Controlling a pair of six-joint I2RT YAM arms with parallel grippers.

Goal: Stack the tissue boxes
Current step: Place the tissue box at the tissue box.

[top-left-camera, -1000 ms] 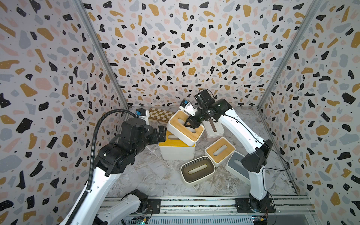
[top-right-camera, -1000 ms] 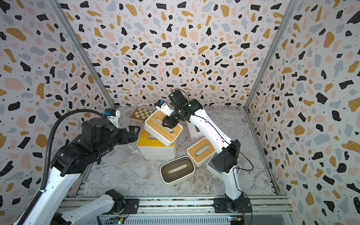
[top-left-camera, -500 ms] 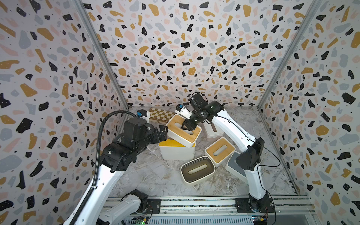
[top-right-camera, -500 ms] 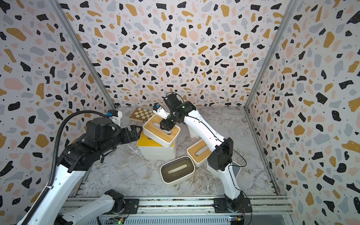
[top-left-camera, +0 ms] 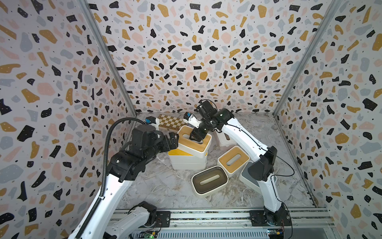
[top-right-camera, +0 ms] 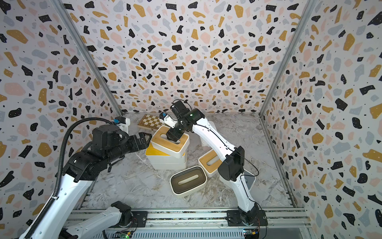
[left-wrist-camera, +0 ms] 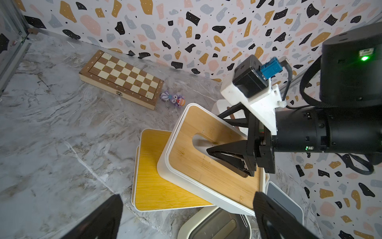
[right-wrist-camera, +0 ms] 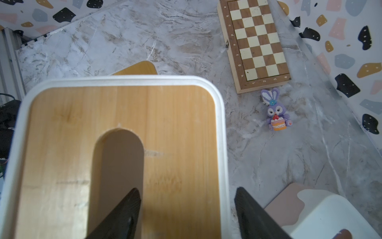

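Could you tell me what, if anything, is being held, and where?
Nothing. The right gripper is open astride one edge of the top box; the left gripper is empty.

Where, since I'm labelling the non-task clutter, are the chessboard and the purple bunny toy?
chessboard (left-wrist-camera: 122, 79): left wrist view, middle of its checkered top.
purple bunny toy (right-wrist-camera: 276, 111): right wrist view, on its face.

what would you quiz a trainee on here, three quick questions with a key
1. True or false: the right gripper has one finger inside the slot of the top box.
2. The top box rests askew on a box with which lid? A yellow, B grey, C dark olive.
3. What small thing lies beside the chessboard?
Key: 1 true. 2 A, the yellow-lidded box. 3 a purple bunny toy.
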